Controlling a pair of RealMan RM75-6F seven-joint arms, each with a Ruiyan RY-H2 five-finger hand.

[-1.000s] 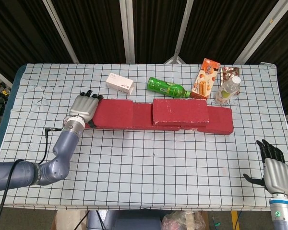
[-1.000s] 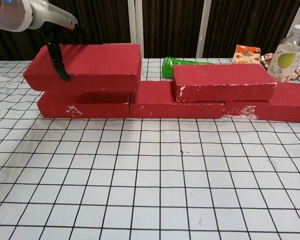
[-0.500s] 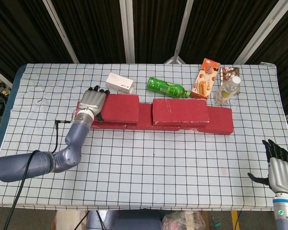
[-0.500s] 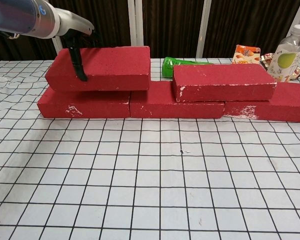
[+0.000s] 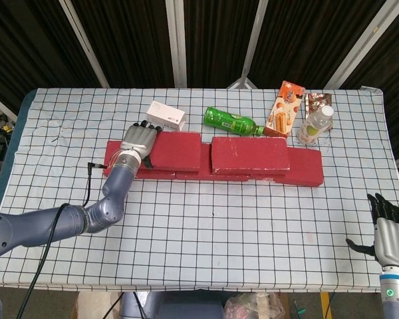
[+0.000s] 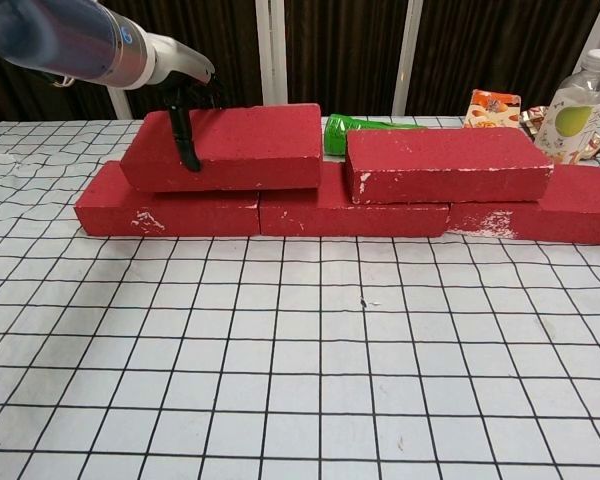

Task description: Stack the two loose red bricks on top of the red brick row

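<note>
Under left robot hand: upper-left brick, gripped.

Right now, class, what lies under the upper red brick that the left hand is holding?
Under the held brick lies the bottom brick row, its front faces showing. The left hand grips the brick's left end. The row's covered top cannot be seen.

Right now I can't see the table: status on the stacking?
Left hand gripping upper-left brick, just above red brick row. Right hand open, idle. Second brick stacked. Nothing obstructing.
</note>
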